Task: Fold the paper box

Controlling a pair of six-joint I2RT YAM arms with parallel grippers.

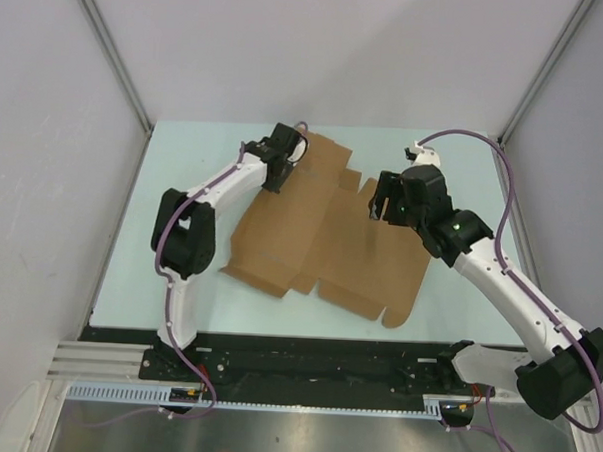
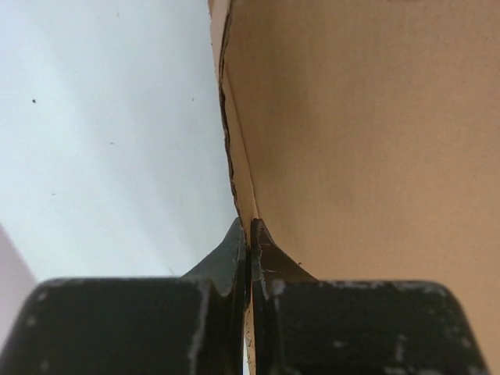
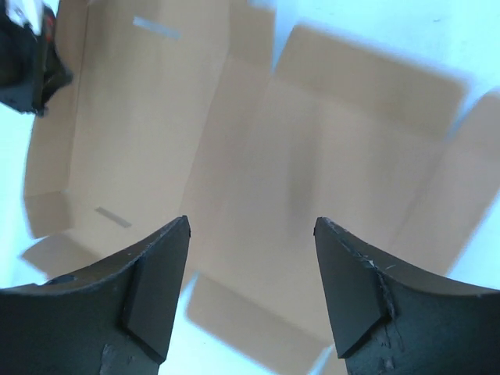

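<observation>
You have a pale table (image 1: 278, 315) walled in white, with the paper box (image 1: 321, 237) lying opened out flat across its middle. Its nearest corner points toward your arm bases. Farther in, your right gripper (image 1: 382, 205) hovers over the sheet's right side, jaws spread and holding nothing. At the far left, your left gripper (image 2: 247, 234) is pinched tight on the cardboard's edge.
</observation>
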